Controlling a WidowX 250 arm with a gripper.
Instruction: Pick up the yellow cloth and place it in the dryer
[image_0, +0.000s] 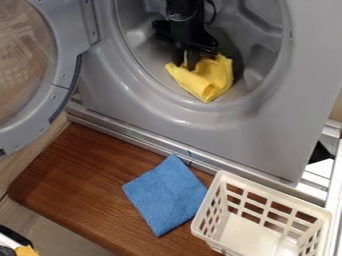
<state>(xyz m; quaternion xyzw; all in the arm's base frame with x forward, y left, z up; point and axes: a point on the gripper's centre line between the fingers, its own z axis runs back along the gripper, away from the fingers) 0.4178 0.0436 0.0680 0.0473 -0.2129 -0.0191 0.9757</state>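
Inside the grey drum of the dryer (143, 64), in the upper middle of the camera view, my black gripper (188, 61) hangs down from the top edge. The yellow cloth (206, 79) is directly at its tip, crumpled and partly folded, spreading down and to the right in the lower front part of the drum. My gripper's lower end overlaps the cloth's upper left part. Whether it grips the cloth cannot be told.
The round dryer door (59, 102) stands open at the left. Below the dryer, a blue cloth (166, 195) lies on the brown wooden board (73, 180). A white slotted basket (257, 235) stands at the lower right. Metal rails (150, 140) run along the dryer's base.
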